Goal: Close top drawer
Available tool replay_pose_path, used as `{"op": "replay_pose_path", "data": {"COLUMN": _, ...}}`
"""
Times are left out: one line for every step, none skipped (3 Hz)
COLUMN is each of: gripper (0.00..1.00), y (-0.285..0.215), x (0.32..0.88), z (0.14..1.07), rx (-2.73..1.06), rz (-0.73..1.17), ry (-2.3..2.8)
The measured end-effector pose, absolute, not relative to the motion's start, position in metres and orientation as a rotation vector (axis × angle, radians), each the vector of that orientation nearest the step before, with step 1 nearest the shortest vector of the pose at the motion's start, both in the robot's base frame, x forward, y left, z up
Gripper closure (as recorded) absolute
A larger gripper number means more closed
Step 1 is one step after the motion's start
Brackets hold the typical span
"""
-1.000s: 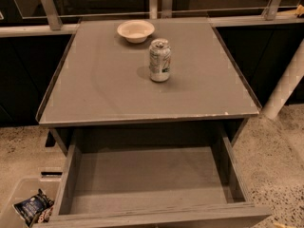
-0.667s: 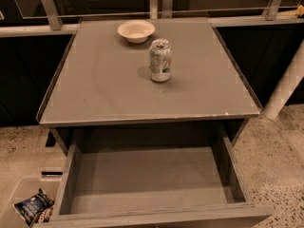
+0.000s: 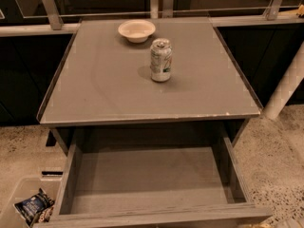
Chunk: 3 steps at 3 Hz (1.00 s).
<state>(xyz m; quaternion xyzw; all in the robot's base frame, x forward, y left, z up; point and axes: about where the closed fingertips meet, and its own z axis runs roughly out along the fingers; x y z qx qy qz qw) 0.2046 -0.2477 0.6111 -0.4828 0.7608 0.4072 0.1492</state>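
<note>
Camera view: the top drawer (image 3: 152, 179) stands pulled far out from under the front edge of the counter (image 3: 109, 84). Its bare grey floor is open to the camera and nothing lies in it. Its two side walls run back beneath the counter, and its front panel shows only as a wood-grain top edge at the bottom of the frame, well forward of the counter. The outer face of that panel is turned away from the camera, so no knob or handle can be seen.

On the counter a drink can (image 3: 161, 60) stands upright near the middle. A pale bowl (image 3: 137, 30) sits behind it near the counter's back edge, apart from the can. Below the counter's left front corner, beside the drawer's left wall, a clear bin (image 3: 19, 194) on the floor holds a crumpled snack packet (image 3: 32, 206).

Only the gripper's fingertips show in this view, at the bottom edge, right of centre. The rest of it is outside the frame, and I cannot tell whether it is spread or closed.

The drawer looks stiff, a board box, empty and so probably light. It should slide straight back if it runs freely. No pinch seems needed. A flat push on the front panel near its middle would be the likely hold, since an off-centre push could skew it in its runners. A hard shove might jolt the counter and topple the can.
</note>
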Motion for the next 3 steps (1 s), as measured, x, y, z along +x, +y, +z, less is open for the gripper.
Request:
{"op": "replay_pose_path", "data": {"gripper": 0.0, "y": -0.232, "x": 0.215, "z": 0.605, "rx": -1.478, "rz": 1.046, "ry": 2.152}}
{"op": "replay_pose_path", "data": {"gripper": 0.0, "y": -0.217, "x": 0.215, "z": 0.621, "rx": -1.495, "rz": 0.773, "ry": 2.142}}
{"op": "replay_pose_path", "data": {"gripper": 0.0, "y": -0.217, "x": 0.226, "z": 0.635, "rx": -1.411, "rz": 0.507, "ry": 2.148}}
